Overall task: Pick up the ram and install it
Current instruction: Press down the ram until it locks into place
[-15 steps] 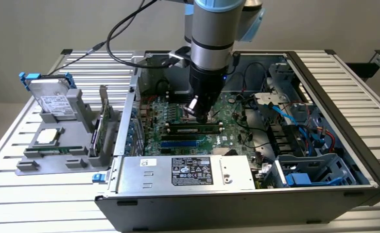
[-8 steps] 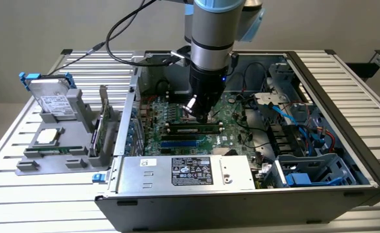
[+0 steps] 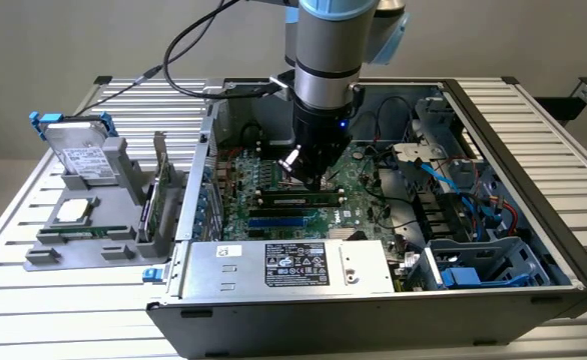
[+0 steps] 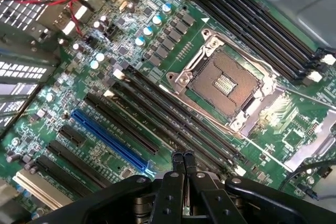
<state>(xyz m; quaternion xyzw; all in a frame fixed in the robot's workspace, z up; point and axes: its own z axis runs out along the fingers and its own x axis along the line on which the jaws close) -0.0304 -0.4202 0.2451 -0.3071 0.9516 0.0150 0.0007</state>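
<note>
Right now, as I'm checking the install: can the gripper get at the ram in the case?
Probably yes. The gripper hangs right above the ram, which lies on the motherboard, with nothing visibly between them. Its fingers are shut.

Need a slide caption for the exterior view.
Arm's shut gripper poised over the ram lying along a motherboard slot inside the open PC case.

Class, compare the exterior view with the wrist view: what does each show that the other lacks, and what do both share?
Exterior view adds the open computer case, the power supply and the ram on the motherboard below the hand. Wrist view adds the processor socket, close up. Both share the green motherboard, its memory slots and the shut hand.
</note>
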